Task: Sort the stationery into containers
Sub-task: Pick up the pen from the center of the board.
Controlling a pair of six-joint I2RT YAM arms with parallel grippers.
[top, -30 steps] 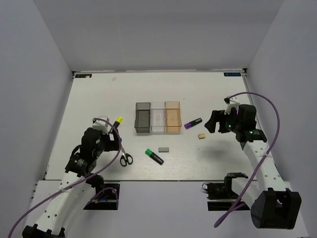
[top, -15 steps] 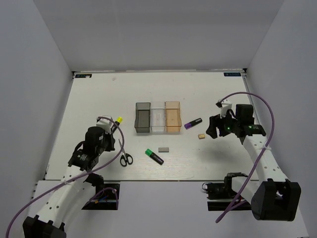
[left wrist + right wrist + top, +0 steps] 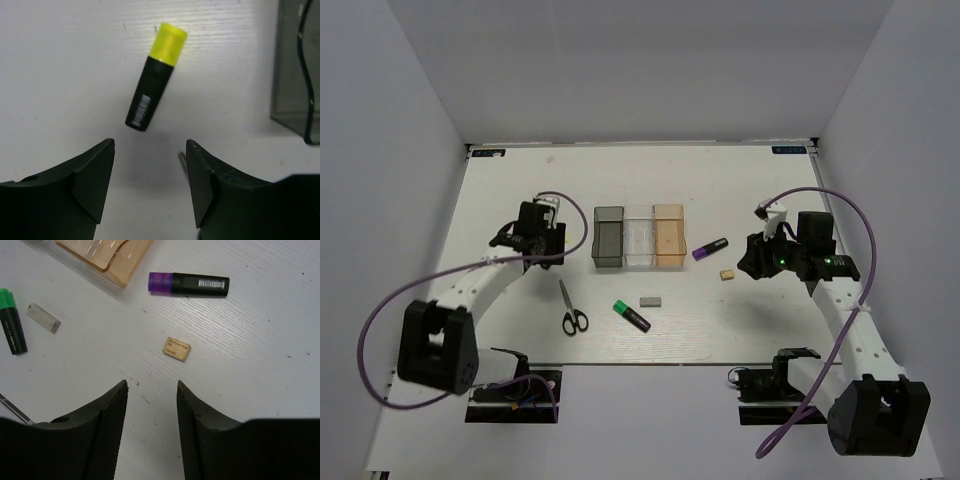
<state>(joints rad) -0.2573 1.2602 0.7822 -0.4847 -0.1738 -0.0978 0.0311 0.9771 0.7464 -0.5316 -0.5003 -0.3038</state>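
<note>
My left gripper (image 3: 150, 145) is open and empty just short of the yellow highlighter (image 3: 155, 77), which lies flat on the table. In the top view the left gripper (image 3: 542, 245) hides that pen. My right gripper (image 3: 152, 385) is open and empty, with the tiny tan block (image 3: 176, 348) lying just ahead of its tips. The purple highlighter (image 3: 190, 283) lies beyond the block. The right gripper (image 3: 750, 262) hovers right of the tan block (image 3: 727, 274). Scissors (image 3: 572, 310), green highlighter (image 3: 632, 315) and grey eraser (image 3: 651, 300) lie in front of the containers.
Three bins stand in a row mid-table: dark grey (image 3: 608, 238), clear (image 3: 638, 238) and orange (image 3: 669, 236). The dark grey bin (image 3: 295, 75) is close on the right of my left gripper. White walls enclose the table on three sides.
The left arm has swung forward from the near-left of the table to the yellow highlighter. The right gripper has dropped slightly toward the tan block, and its jaws have narrowed.
</note>
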